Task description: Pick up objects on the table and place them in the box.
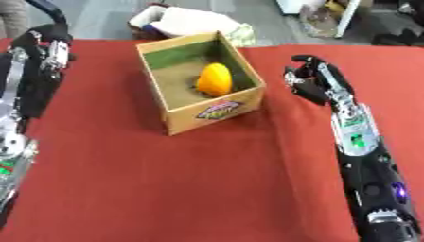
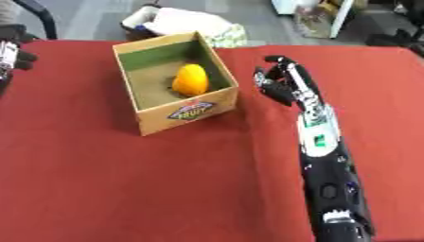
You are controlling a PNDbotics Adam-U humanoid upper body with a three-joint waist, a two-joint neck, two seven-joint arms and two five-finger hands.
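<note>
Left eye view: left arm seen in long stretch down the left edge, left hand point(image 1: 51, 43) at the upper left corner above the red tablecloth point(image 1: 165, 189); fingers dark and bunched against the arm, open or curled not possible to tell. Right eye view: only a dark scrap of that hand at the far left edge, arm mostly cut off; nothing further to be read from it there.

Wooden box point(image 1: 217, 113) on the cloth, upper centre, open top, printed label on the near wall; orange egg-shaped object point(image 1: 215, 79) inside on the box floor, right of the middle, toward the near wall, upright or slightly tilted.

Right hand point(image 2: 281, 81) just beside the box's right wall, apart from it, above the cloth; fingers bent part-way, relaxed, holding nothing; right forearm running down to the lower right corner.

Orange object to the left of the right hand, box wall between the two; well apart from the left hand, across open cloth.

Beyond the table's far edge: white bundle point(image 1: 195, 22) on the floor, partly behind the box.
</note>
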